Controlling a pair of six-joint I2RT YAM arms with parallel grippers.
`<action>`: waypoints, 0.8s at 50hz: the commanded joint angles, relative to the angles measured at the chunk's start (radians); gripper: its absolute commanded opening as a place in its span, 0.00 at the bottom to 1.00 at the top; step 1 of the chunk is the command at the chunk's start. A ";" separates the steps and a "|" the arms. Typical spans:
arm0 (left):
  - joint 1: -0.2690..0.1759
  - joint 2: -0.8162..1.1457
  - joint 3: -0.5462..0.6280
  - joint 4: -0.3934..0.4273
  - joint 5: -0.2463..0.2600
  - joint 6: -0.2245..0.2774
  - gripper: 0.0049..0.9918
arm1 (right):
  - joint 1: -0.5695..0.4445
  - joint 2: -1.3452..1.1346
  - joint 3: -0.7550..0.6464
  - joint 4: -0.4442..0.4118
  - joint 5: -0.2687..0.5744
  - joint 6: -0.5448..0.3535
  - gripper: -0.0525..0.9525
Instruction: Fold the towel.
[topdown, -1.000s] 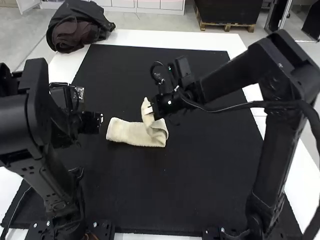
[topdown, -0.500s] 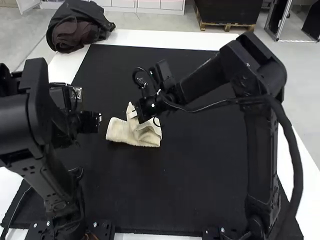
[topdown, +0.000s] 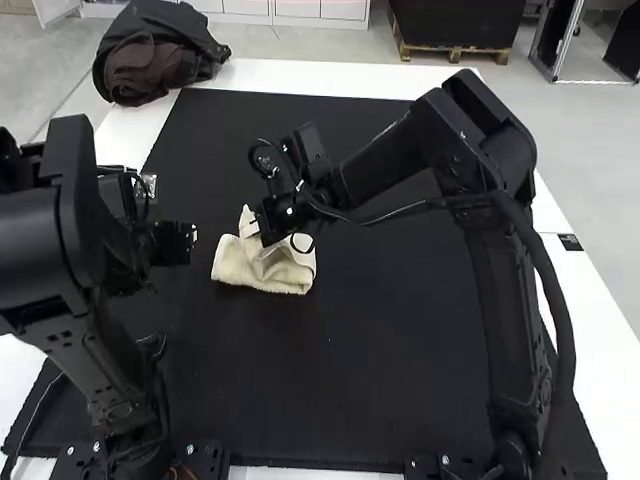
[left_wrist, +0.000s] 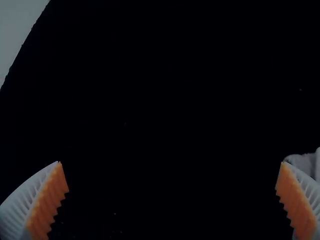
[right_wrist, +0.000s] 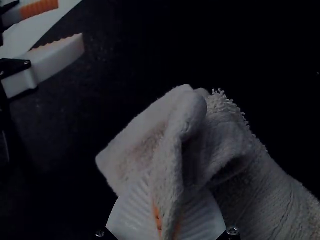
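The cream towel lies as a short folded strip left of the mat's middle, its raised part bent back over the rest. At that raised part is my right gripper. In the right wrist view, my right gripper is shut on a pinched ridge of the towel. My left gripper is just left of the towel, apart from it. The left wrist view has my left gripper with its fingers wide apart, and a bit of the towel beside one finger.
A black mat covers most of the white table. Dark clothing lies in a heap at the table's far left corner. The left arm stands close along the mat's left side.
My right gripper has moved left and slightly down in the high view, carrying the towel's raised part over toward its left end. The left arm has barely moved.
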 joint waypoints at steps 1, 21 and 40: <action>0.008 -0.019 -0.008 0.010 0.001 -0.005 0.98 | 0.027 -0.002 0.031 0.006 -0.005 0.019 0.03; 0.007 -0.019 -0.011 -0.002 0.000 -0.005 0.98 | 0.039 -0.026 0.037 0.009 -0.006 0.053 0.67; 0.005 -0.019 -0.028 0.004 0.001 -0.004 0.98 | -0.043 -0.128 -0.038 0.100 -0.009 0.059 0.03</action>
